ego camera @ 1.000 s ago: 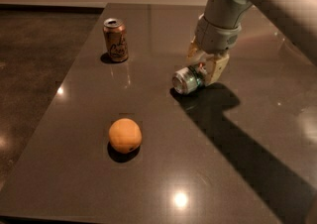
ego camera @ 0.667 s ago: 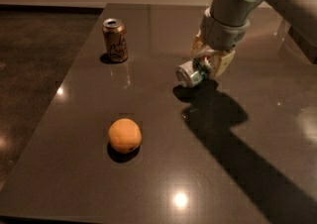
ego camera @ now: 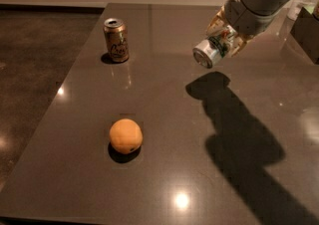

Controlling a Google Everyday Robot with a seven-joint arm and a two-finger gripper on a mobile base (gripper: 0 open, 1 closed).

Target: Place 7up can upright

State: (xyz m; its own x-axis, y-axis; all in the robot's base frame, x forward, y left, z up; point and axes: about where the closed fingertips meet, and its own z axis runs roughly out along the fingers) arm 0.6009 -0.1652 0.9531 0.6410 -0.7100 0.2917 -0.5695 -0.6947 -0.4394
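The 7up can (ego camera: 212,50) is silvery with a green label and a silver end facing me. It is held tilted on its side, well above the dark table (ego camera: 164,114), with its shadow below it. My gripper (ego camera: 225,36) is at the upper right, shut on the 7up can, its tan fingers (ego camera: 217,22) on either side of the can's body.
A gold-brown can (ego camera: 116,40) stands upright at the back left of the table. An orange (ego camera: 125,136) lies at the front left of centre. A dark box (ego camera: 305,34) stands at the right edge. The table's left edge drops to a dark floor.
My gripper has lifted the 7up can off the table and carried it up and slightly right. The gold-brown can and orange have not moved.
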